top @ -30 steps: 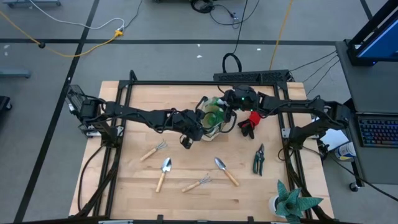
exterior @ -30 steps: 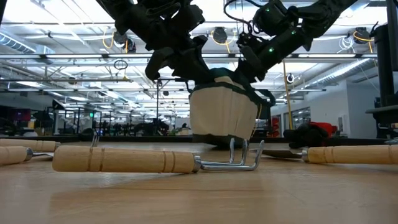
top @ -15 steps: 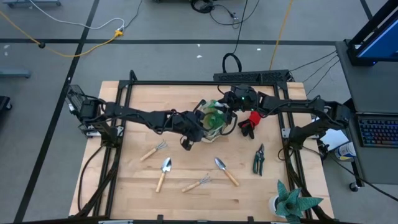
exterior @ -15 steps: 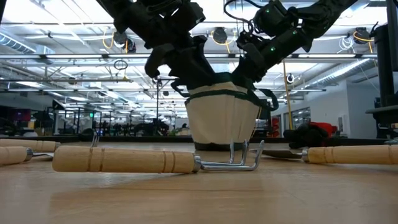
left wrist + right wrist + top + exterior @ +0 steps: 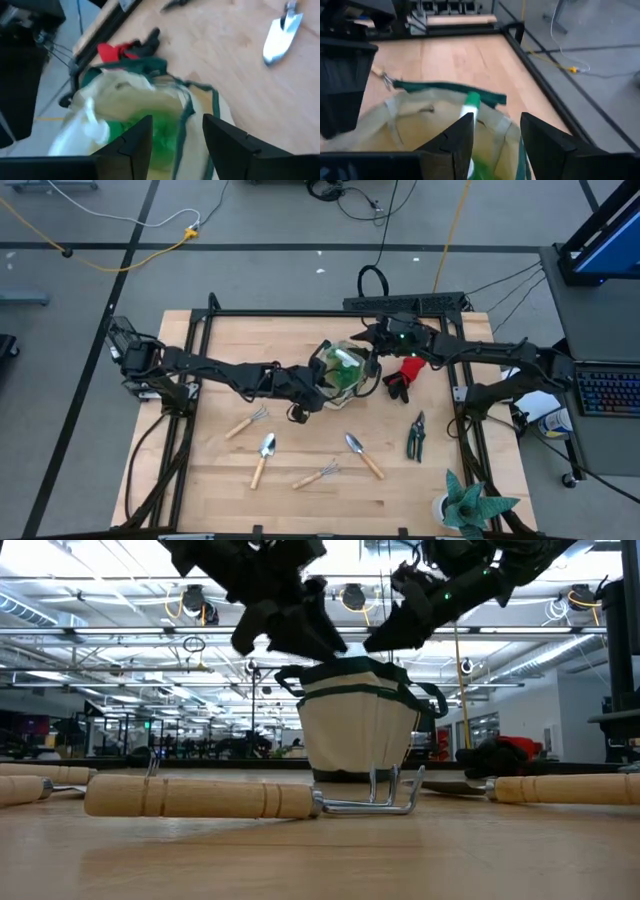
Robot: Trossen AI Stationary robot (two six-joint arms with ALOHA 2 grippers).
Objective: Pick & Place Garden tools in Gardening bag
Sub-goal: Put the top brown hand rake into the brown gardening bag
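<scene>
The tan gardening bag (image 5: 352, 387) with green trim stands upright on its base at the table's middle (image 5: 360, 730). A green spray bottle (image 5: 343, 372) lies inside it (image 5: 471, 101). My left gripper (image 5: 320, 380) is open just above the bag's near-left rim (image 5: 315, 640), its fingers clear of it (image 5: 175, 145). My right gripper (image 5: 373, 340) is open above the far-right rim (image 5: 388, 638). The red glove (image 5: 403, 374), shears (image 5: 415, 436), two trowels (image 5: 264, 456) (image 5: 362, 453) and two hand rakes (image 5: 248, 420) (image 5: 318, 474) lie flat on the table.
A spiky green plant in a white pot (image 5: 468, 505) stands at the near right corner. In the low view a hand rake's wooden handle (image 5: 200, 796) lies close in front of the bag. Bare wood shows at the table's far left (image 5: 240, 335).
The bag, tilted a second ago with both grippers down at its rim, has settled upright on the table. Both grippers have risen off the rim.
</scene>
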